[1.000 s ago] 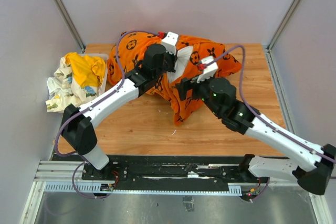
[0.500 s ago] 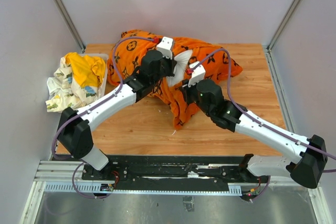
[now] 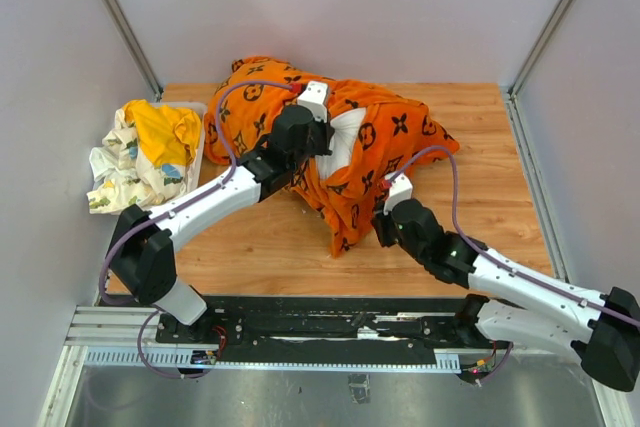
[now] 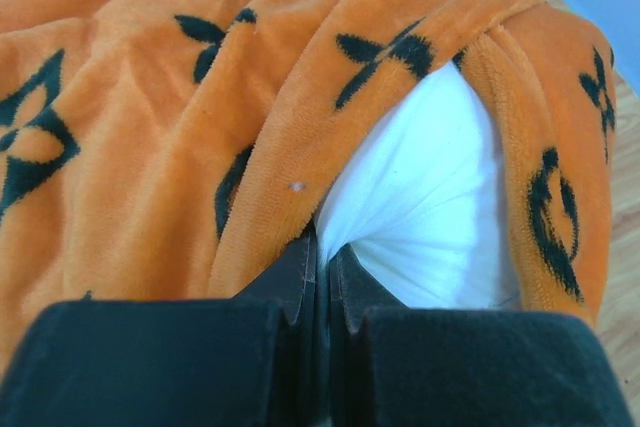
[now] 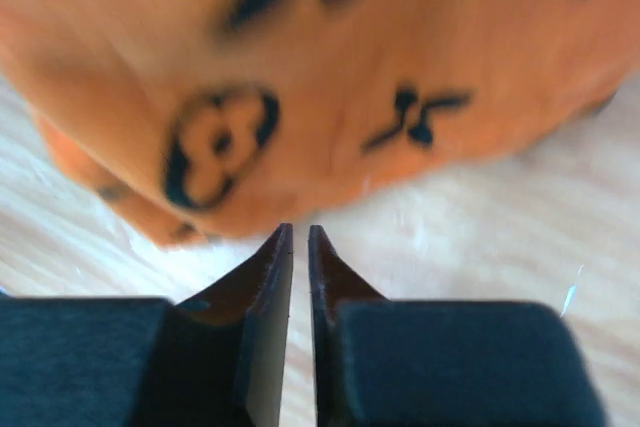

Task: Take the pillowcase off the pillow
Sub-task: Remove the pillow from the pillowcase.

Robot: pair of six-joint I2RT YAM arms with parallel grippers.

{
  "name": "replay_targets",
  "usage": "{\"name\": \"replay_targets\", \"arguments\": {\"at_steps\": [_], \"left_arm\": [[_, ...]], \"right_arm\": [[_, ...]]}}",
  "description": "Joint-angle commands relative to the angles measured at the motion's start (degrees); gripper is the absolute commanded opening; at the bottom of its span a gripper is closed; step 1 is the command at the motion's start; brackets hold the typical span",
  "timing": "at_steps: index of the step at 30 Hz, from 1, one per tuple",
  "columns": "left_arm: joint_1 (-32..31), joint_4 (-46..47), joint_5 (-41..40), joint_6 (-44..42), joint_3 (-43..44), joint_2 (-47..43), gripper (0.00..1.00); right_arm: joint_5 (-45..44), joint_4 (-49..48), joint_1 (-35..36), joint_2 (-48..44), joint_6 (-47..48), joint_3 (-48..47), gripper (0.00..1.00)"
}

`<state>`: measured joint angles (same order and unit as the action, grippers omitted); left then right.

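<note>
- Since the left fingers (image 4: 296,272) are shut right where the orange hem meets white, and the white pleats run into the tips, I read it as a pinch on the pillow (image 4: 430,197), not the pillowcase (image 4: 130,147); that's a judgement, the contact itself is hidden
- Pillow lies along the far side of the tabletop (image 3: 500,157), long axis roughly left-right; only a white patch shows at the mouth, everything else is under orange
- Mouth faces the near side, and a loose orange flap spills from it toward the near edge
- Right fingers (image 5: 268,287) are nearly together with a thin slit, and only tabletop shows through it
- Their tips sit at the flap's near edge, with the cloth straight ahead of them; the view is blurred, so I can't tell if any hem is nipped
- Right fingers are the nearer pair to that flap; left fingers are up at the mouth
- Key relation: the pillowcase has to come off away from the left pinch, so the right side likely needs a real bite on orange just beyond its tips before any pull
</note>
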<state>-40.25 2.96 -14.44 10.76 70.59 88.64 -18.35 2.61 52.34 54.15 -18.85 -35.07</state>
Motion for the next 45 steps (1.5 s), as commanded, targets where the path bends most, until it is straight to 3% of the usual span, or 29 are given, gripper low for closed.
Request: {"name": "replay_targets", "arguments": {"at_steps": [1,3,6,7,9,11,13,16,21,25,29,32,39,45], "left_arm": [[2.5,4.3,-10.1,0.3,0.0,-3.1,0.0],[2.5,4.8,-9.7,0.8,-0.4,-3.8,0.0],[2.5,6.2,-7.4,1.3,-1.6,-5.4,0.0],[2.4,6.5,-6.7,1.4,-1.8,-5.6,0.0],[2.5,7.0,-4.0,1.1,-2.1,-5.9,0.0],[2.4,8.2,-0.7,0.6,-3.1,-6.1,0.0],[2.4,9.3,0.6,0.9,-4.4,-6.3,0.0],[2.4,9.5,0.5,0.8,-4.9,-6.0,0.0],[2.4,8.9,-0.6,0.0,-5.4,-6.9,0.0],[2.4,9.6,-1.7,-0.5,-6.9,-8.2,0.0],[2.4,9.7,-1.9,-0.8,-7.6,-8.9,0.0],[2.4,9.2,-3.4,-1.0,-7.6,-9.1,0.0],[2.5,8.7,-8.9,-1.0,-7.4,-8.2,0.0],[2.6,6.8,-10.6,1.1,-6.2,-8.1,0.0]], "right_arm": [[3.7,8.7,-0.7,-2.2,-7.8,6.5,0.09],[5.1,9.0,-0.7,-3.0,-9.9,8.8,0.02],[5.2,8.7,-0.7,-4.2,-10.7,8.8,0.05],[4.9,8.4,-0.7,-4.7,-9.7,7.8,0.17],[3.3,8.3,-0.7,-5.7,-7.7,4.0,0.6],[0.7,8.7,-0.7,-6.0,-5.5,-2.1,0.86],[-1.1,8.0,-0.8,-4.9,-2.7,-9.1,0.95],[-4.4,7.8,-1.0,1.0,0.8,-18.5,0.96],[-10.0,10.8,-1.1,12.6,2.7,-30.6,0.95],[-9.5,12.4,-1.1,18.8,1.9,-33.4,0.91],[-7.8,14.7,-1.1,21.0,0.6,-32.8,0.74],[-4.3,16.5,-1.1,18.6,-1.0,-28.9,0.57],[-2.6,17.6,-1.1,6.7,-7.5,-11.7,0.44],[2.2,18.3,-1.1,2.2,-12.6,-1.5,0.12]]}}
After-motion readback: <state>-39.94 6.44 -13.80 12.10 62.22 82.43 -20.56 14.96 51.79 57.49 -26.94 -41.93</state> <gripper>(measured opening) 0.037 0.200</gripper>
